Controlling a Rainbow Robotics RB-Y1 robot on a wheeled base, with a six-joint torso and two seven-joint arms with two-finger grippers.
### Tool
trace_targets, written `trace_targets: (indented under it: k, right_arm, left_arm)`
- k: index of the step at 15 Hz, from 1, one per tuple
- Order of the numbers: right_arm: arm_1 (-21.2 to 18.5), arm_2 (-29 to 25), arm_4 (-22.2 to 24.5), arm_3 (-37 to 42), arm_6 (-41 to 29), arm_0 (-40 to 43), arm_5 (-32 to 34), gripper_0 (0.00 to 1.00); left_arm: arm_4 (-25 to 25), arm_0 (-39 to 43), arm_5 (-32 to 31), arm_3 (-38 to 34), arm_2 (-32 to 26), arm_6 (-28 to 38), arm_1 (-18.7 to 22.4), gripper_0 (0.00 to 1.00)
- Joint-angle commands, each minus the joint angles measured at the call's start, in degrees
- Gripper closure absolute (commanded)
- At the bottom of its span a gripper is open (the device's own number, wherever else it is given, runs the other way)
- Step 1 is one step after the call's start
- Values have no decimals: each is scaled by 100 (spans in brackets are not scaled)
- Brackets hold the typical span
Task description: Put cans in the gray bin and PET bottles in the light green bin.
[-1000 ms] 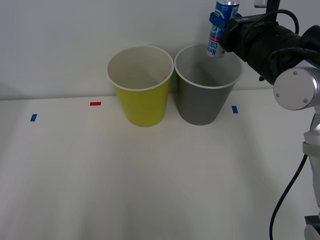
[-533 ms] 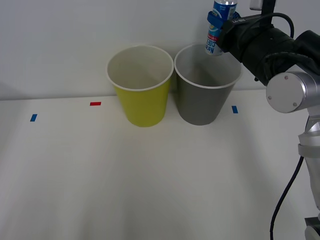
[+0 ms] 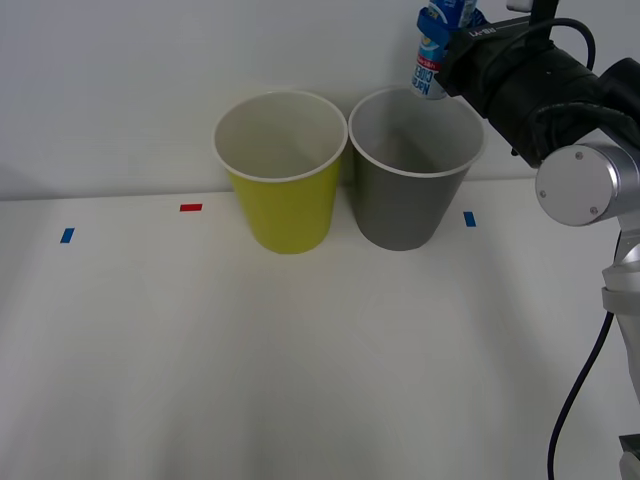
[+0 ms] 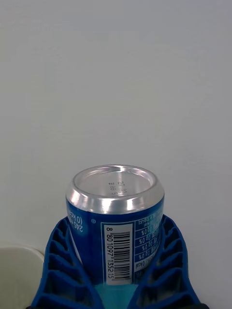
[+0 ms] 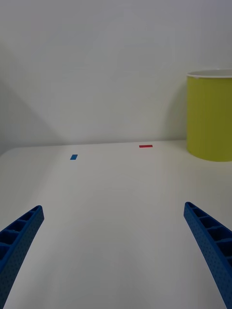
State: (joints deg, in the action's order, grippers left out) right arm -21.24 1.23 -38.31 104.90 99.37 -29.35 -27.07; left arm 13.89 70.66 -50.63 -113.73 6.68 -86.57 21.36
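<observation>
1. The right gripper (image 3: 447, 45) holds the can (image 3: 437, 52) above the far right part of the gray bin (image 3: 412, 190), its blue ribbed fingers (image 4: 60, 260) pinching the can's sides just below its upper rim.
2. Main risk: the can hangs over the far right part of the bin's mouth rather than over the middle of it. If let go here, it could clip the white rim and tip out behind the bin or onto the table (image 3: 300, 350).
3. Second risk: the can leans a little in the grasp, so it may tumble as it drops and knock the bin wall. The bin looks light and could shift against the light green bin (image 3: 283, 180), which stands just beside it, the two rims almost touching.
4. Landing in the wrong bin seems unlikely, since the green one sits well to the left of the can.
5. The can itself is small and cylindrical, with a blue and white label, a barcode panel and a bright silver end stamped with a code; from the front view its top runs off the frame, so I cannot say how much of it stands above the fingers.
6. The left gripper (image 5: 116, 251) waits low over the table to the left of the green bin, its fingers spread wide and holding nothing.
</observation>
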Motion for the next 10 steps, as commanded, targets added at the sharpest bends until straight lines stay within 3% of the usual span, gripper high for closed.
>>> trace_targets:
  k: [1, 2, 10]
  right_arm:
    - [-47, 0, -10, -5, 4, 8, 0, 13]
    - [-64, 0, -1, 4, 4, 8, 0, 0]
    - [-249, 17, -45, 4, 21, 8, 0, 0]
  left_arm:
    - [0, 0, 0, 0, 0, 0, 0, 0]
    - [0, 0, 0, 0, 0, 0, 0, 0]
    - [0, 0, 0, 0, 0, 0, 0, 0]
